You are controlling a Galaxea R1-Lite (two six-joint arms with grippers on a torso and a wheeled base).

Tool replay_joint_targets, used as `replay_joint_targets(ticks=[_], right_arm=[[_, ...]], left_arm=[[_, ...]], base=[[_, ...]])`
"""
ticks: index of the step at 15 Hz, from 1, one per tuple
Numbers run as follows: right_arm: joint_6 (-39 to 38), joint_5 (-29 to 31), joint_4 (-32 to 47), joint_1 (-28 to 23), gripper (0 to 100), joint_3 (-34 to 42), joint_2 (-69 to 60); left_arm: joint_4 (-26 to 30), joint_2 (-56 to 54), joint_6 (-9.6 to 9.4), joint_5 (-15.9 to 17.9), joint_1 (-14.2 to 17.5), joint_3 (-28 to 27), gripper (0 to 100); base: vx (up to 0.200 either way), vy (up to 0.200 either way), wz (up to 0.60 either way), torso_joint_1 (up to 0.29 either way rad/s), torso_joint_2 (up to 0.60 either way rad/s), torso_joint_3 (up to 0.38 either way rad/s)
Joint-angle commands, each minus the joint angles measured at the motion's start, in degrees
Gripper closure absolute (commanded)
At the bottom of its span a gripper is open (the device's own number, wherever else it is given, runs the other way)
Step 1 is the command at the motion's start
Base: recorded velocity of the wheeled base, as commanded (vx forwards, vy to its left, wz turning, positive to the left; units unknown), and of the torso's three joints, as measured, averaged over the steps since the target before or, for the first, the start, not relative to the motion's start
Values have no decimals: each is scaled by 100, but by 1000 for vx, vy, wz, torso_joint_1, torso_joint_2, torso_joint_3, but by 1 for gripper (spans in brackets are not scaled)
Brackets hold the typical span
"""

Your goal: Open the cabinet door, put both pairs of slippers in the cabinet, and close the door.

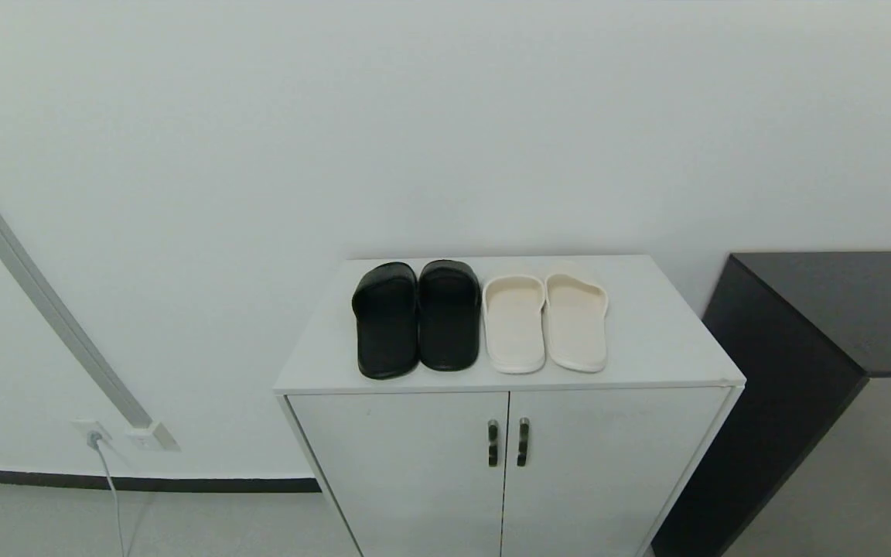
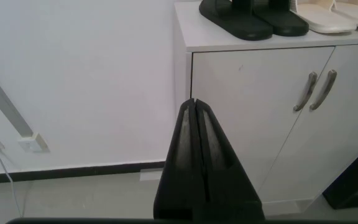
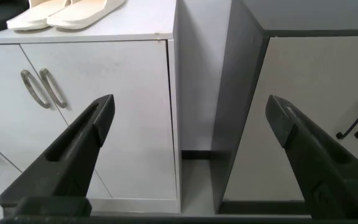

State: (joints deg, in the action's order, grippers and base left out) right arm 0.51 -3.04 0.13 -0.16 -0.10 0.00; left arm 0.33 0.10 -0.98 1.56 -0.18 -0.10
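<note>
A white two-door cabinet (image 1: 507, 464) stands against the wall with both doors closed and two dark handles (image 1: 507, 442) at the centre seam. On its top lie a black pair of slippers (image 1: 417, 317) and, to their right, a cream pair of slippers (image 1: 544, 321). My left gripper (image 2: 195, 109) is shut, low and off the cabinet's left front corner, with the handles (image 2: 316, 91) away from it. My right gripper (image 3: 190, 109) is open, held in front of the cabinet's right edge, near the gap beside a dark cabinet (image 3: 303, 112). The cream slippers (image 3: 67, 12) show above the door.
A dark cabinet (image 1: 824, 371) stands close on the right of the white one. On the left wall are a slanted cable duct (image 1: 43, 302), a socket with a plugged-in cord (image 1: 93, 437) and a black skirting line (image 1: 136, 483). Open floor lies left of the cabinet.
</note>
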Motion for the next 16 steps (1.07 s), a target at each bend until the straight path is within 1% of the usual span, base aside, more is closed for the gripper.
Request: replay_joint_targets(ticks=[1, 4, 6, 7, 8, 9, 10, 11, 12, 13, 14, 15, 16], right_arm=[[-7, -4, -5, -2, 0, 10, 9], [37, -39, -5, 7, 0, 10, 9], [81, -206, -49, 33, 0, -87, 62], [-860, -408, 57, 148, 0, -1722, 896], [-1176, -452, 171, 192, 0, -2038, 1116], [-622, -865, 751, 174, 0, -2047, 1802], [-297, -1015, 734, 174, 0, -1757, 2180], [-324, -1111, 294, 253, 0, -1520, 2874], [-332, -1155, -145, 394, 0, -1484, 3480], [-332, -1147, -383, 455, 0, -1502, 3771], [-341, -1111, -866, 657, 0, -1722, 4526], [-403, -1024, -998, 868, 0, -1977, 5027], [-526, -804, -1015, 1238, 0, -2293, 5414]], left_arm=[[2, -1, 1, -7, -8, 1, 100], [2, -1, 18, -7, 1, 1, 100], [2, -1, 10, -7, 1, 1, 100], [2, -1, 18, -7, 1, 1, 100], [2, -1, 18, -7, -8, 1, 100], [2, -1, 18, -7, 1, 1, 100], [2, -1, 18, -7, 1, 1, 100], [2, -1, 18, -7, 1, 1, 100], [2, -1, 18, -7, 1, 1, 100], [2, -1, 18, -7, -8, 1, 100], [2, -1, 10, -7, 1, 1, 100], [2, -1, 1, 2, 1, 1, 100], [2, -1, -8, 2, 1, 1, 100]], base=[[0, 0, 0, 0, 0, 0], [0, 0, 0, 0, 0, 0], [0, 0, 0, 0, 0, 0], [0, 0, 0, 0, 0, 0], [0, 0, 0, 0, 0, 0], [0, 0, 0, 0, 0, 0], [0, 0, 0, 0, 0, 0], [0, 0, 0, 0, 0, 0], [0, 0, 0, 0, 0, 0], [0, 0, 0, 0, 0, 0], [0, 0, 0, 0, 0, 0], [0, 0, 0, 0, 0, 0], [0, 0, 0, 0, 0, 0]])
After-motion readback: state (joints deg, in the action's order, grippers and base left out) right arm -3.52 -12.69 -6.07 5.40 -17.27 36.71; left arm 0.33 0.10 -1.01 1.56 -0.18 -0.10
